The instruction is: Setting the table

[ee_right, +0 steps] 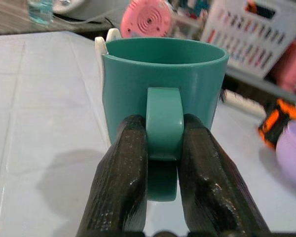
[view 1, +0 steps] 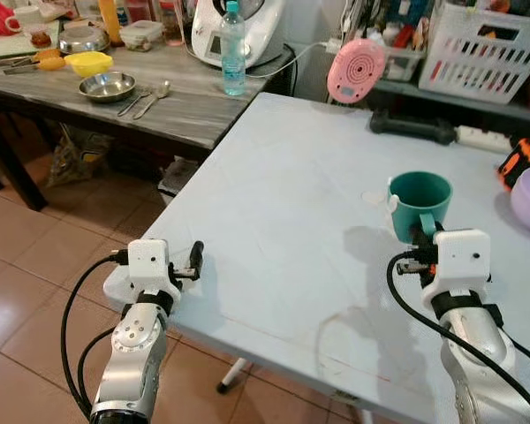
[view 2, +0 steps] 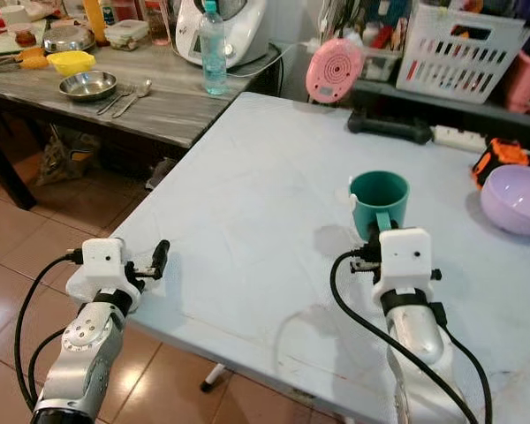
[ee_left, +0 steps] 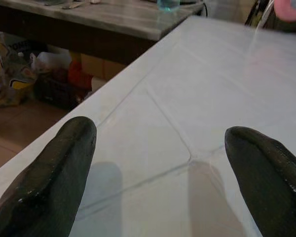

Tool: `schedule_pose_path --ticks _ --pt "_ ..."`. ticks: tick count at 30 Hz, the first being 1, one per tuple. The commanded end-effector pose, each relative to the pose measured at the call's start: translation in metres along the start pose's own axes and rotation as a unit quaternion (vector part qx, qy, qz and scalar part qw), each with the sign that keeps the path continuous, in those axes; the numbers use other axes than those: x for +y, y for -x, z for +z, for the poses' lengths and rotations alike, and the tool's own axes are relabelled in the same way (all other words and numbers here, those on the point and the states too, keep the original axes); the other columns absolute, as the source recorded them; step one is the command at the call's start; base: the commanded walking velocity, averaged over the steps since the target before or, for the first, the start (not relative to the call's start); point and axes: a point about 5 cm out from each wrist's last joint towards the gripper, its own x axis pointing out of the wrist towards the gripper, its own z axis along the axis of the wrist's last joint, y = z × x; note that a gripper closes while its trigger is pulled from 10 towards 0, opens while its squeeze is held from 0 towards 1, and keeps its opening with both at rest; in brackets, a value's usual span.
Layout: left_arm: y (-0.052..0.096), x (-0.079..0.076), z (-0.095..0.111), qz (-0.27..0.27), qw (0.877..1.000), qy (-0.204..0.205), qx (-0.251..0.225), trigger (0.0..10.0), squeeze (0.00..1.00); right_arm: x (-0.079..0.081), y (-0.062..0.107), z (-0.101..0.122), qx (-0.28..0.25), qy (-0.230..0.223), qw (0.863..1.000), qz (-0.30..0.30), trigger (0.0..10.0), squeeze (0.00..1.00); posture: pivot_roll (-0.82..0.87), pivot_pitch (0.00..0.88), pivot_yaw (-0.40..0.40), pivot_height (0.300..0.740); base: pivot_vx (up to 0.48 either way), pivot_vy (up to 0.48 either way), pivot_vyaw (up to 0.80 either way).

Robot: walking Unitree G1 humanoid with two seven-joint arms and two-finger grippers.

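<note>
I've got the right gripper [ee_right: 163, 163] clamped on the handle of the green mug [view 1: 418, 201], one black finger on each side of the handle loop. The mug is held upright above the white table [view 1: 283, 221], right of centre in the head views. It looks like hard plastic or glazed ceramic, I can't tell which: stiff, smooth, probably light since it appears empty. The handle is the obvious hold, but the grip is narrow, so I'd expect the mug to swing or twist if I move fast.

The left gripper [view 1: 191, 261] hangs over the table's near left edge, fingers spread wide, nothing between them.

Counts: one mug, one purple bowl [view 2: 516, 198] at the right edge. On the grey side table [view 1: 181, 102] upper left: one water bottle [view 1: 233, 50], one steel bowl [view 1: 106, 86], one yellow bowl [view 1: 88, 63], and cutlery [view 1: 145, 98], at least a spoon, exact count unclear.
</note>
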Motion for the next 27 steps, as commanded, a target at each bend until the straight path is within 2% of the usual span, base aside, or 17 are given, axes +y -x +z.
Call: schedule_pose_path --ticks 1,8,10,19,27 --pt "-0.001 0.003 0.0 0.012 1.0 0.003 0.0 10.0 0.0 0.002 -0.003 0.001 0.001 0.003 1.0 0.015 10.0 0.0 -0.12 0.01 -0.099 0.74 0.0 0.0 0.0" --pt "0.002 0.007 -0.001 0.013 1.0 0.0 0.003 10.0 0.0 0.005 -0.008 -0.001 0.002 -0.006 1.0 0.017 10.0 0.0 -0.11 0.023 -0.053 0.74 0.0 0.0 0.0" --pt "0.004 0.008 -0.003 0.004 1.0 -0.006 0.013 10.0 0.0 0.009 -0.008 -0.003 0.005 -0.025 1.0 0.0 10.0 0.0 -0.1 0.024 -0.005 0.74 0.0 0.0 -0.33" --pt "-0.005 0.003 0.003 -0.015 1.0 -0.009 0.01 10.0 0.0 0.015 -0.003 -0.008 0.009 -0.034 0.999 -0.007 10.0 0.0 -0.11 0.027 0.028 0.74 0.0 0.0 -0.6" --pt "-0.01 0.002 0.008 -0.031 0.999 -0.018 0.008 10.0 0.0 0.015 -0.002 -0.008 0.006 -0.039 0.999 -0.02 10.0 0.0 -0.12 0.034 0.049 0.74 0.0 0.038 0.0"
